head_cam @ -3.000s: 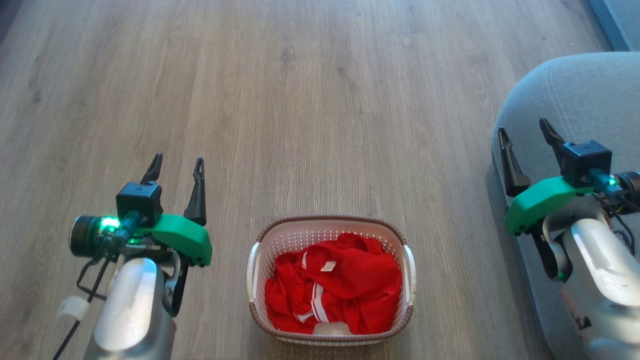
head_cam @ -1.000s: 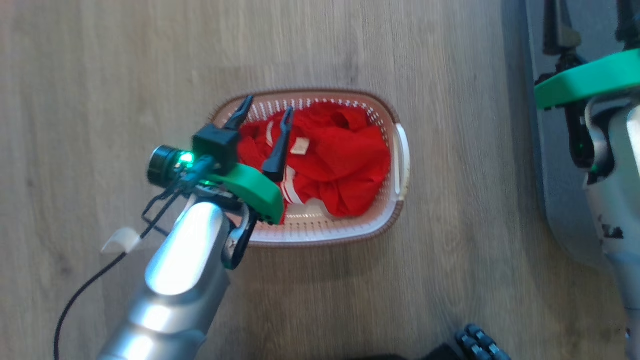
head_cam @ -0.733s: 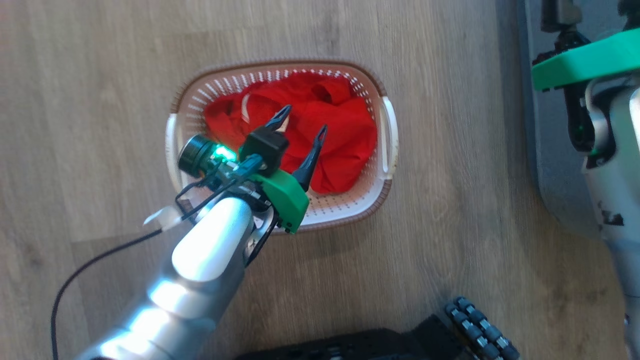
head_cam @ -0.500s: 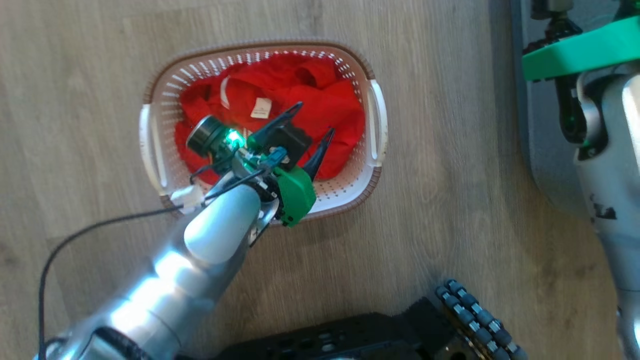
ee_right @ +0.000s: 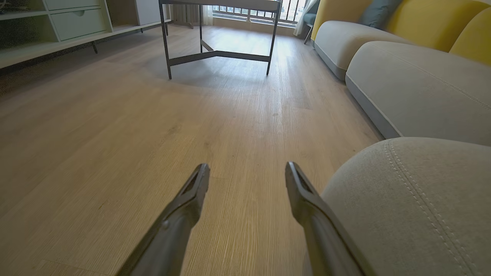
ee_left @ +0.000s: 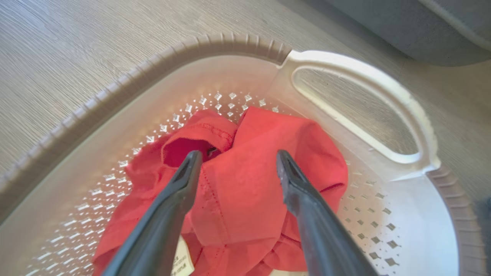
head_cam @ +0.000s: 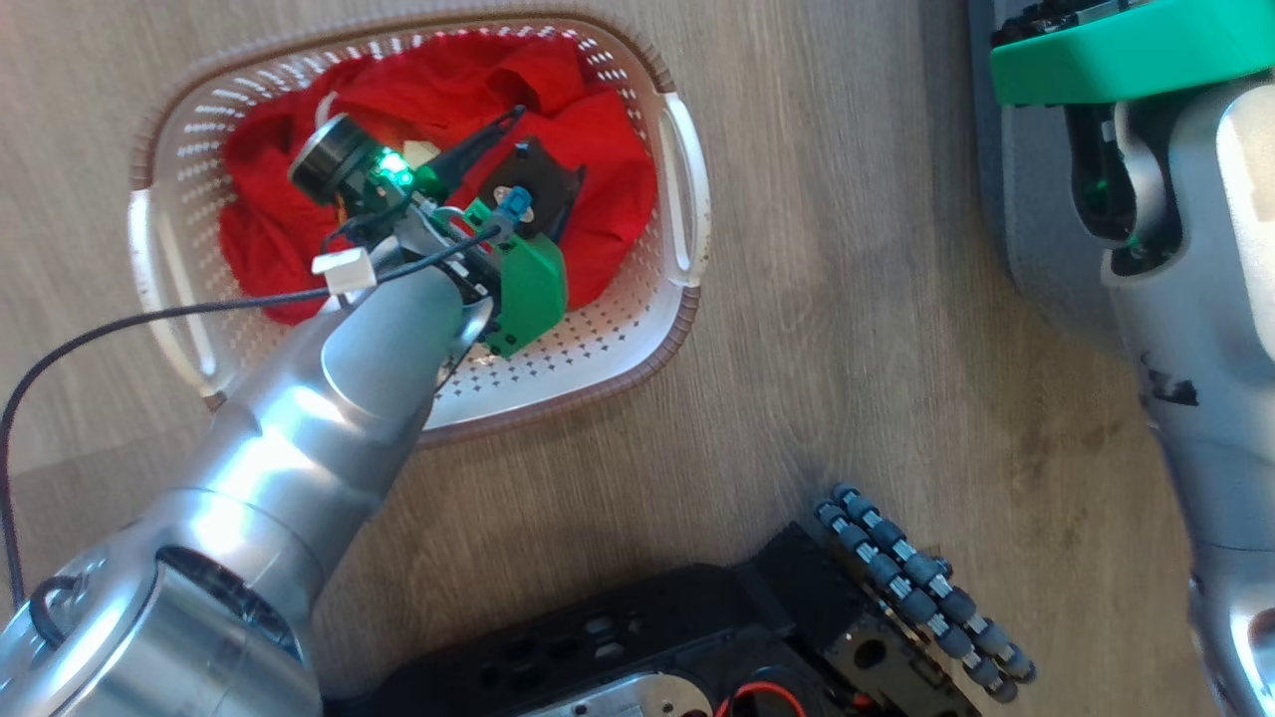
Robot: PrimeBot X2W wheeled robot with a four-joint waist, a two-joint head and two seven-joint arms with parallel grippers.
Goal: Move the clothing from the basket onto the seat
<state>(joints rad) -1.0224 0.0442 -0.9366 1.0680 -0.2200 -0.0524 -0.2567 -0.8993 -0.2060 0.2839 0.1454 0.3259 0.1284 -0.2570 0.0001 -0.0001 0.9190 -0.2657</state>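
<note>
Straddling a fold of the clothing [ee_left: 245, 199] near the handle edge of the basket [ee_left: 115, 99], left gripper [ee_left: 238, 155], jaws released wide, right gripper [ee_right: 247, 166] beside the corner of the seat [ee_right: 422, 199], jaws released, empty.

Left gripper [head_cam: 543, 144], jaws apart, reaches down into the basket [head_cam: 588, 390] — right over the red clothing [head_cam: 610, 149]

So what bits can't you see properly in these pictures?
- Head view: the left arm covers the middle of the clothing and part of the basket.
- Head view: the right arm's jaws are cut off by the top edge.
- Left wrist view: the white label is cut by the bottom edge, its print unreadable.
- Head view: the right arm hides most of the seat.
</note>
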